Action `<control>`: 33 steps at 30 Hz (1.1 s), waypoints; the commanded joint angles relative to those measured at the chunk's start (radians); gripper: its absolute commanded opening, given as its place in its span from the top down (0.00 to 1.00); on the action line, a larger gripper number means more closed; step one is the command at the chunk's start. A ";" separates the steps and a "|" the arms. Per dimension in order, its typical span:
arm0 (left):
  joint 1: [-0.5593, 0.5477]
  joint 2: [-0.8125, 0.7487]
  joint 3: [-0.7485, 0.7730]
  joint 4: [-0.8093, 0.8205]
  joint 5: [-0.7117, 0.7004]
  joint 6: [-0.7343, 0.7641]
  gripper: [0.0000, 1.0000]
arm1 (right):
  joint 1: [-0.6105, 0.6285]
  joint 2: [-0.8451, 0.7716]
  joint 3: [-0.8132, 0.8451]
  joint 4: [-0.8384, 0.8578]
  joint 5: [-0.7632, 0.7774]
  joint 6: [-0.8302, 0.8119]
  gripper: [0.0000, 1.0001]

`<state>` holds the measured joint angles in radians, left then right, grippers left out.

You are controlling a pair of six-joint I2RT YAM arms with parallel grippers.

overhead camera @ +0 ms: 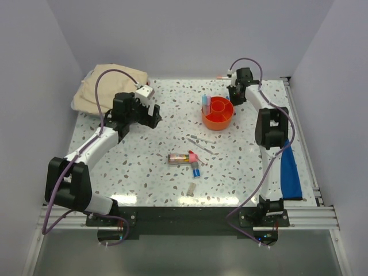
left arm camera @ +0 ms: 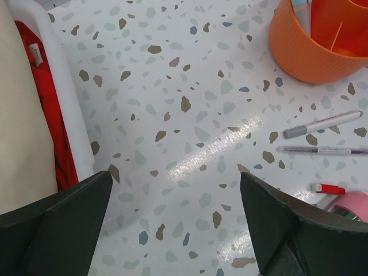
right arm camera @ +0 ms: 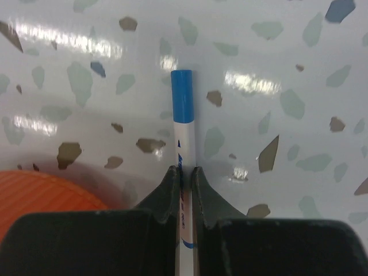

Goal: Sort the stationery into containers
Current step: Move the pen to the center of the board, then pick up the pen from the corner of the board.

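The orange tub (overhead camera: 217, 112) stands at the back middle of the table with a blue and a pink marker (overhead camera: 205, 102) upright in it. My right gripper (overhead camera: 236, 95) hangs just right of the tub, shut on a thin white pen with a blue cap (right arm camera: 183, 109); the tub's rim (right arm camera: 40, 195) shows at its lower left. My left gripper (left arm camera: 175, 213) is open over bare table, left of the tub (left arm camera: 316, 40). Loose on the table lie a clear tube (overhead camera: 179, 158), a pink marker (overhead camera: 192, 155), a blue marker (overhead camera: 196, 170), two thin pens (overhead camera: 202, 144) and a small cap (overhead camera: 190, 188).
A beige cloth bundle (overhead camera: 109, 86) lies at the back left corner, close behind my left arm. A flat blue mat (overhead camera: 290, 172) lies near the right edge. Two pens (left arm camera: 322, 123) and a red cap (left arm camera: 328, 188) lie ahead and right of the left fingers.
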<state>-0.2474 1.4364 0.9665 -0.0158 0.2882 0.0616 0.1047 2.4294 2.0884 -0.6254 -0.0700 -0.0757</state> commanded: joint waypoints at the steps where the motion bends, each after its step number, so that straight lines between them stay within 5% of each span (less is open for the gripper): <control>1: -0.004 0.001 0.008 0.068 0.022 -0.017 0.02 | -0.005 -0.134 -0.096 -0.089 -0.011 -0.053 1.00; 7: -0.004 0.012 0.027 0.059 0.035 -0.008 0.02 | -0.023 -0.113 -0.059 -0.077 -0.011 -0.058 0.72; 10: -0.006 0.010 0.032 0.054 0.032 -0.002 0.02 | -0.022 -0.083 -0.001 -0.079 -0.031 -0.061 0.68; 33: -0.004 -0.064 -0.009 0.022 -0.012 0.023 0.02 | 0.013 0.022 -0.010 -0.165 -0.002 -0.090 0.70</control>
<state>-0.2474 1.4025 0.9665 -0.0238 0.2832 0.0711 0.1078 2.4306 2.1036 -0.7315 -0.0883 -0.1551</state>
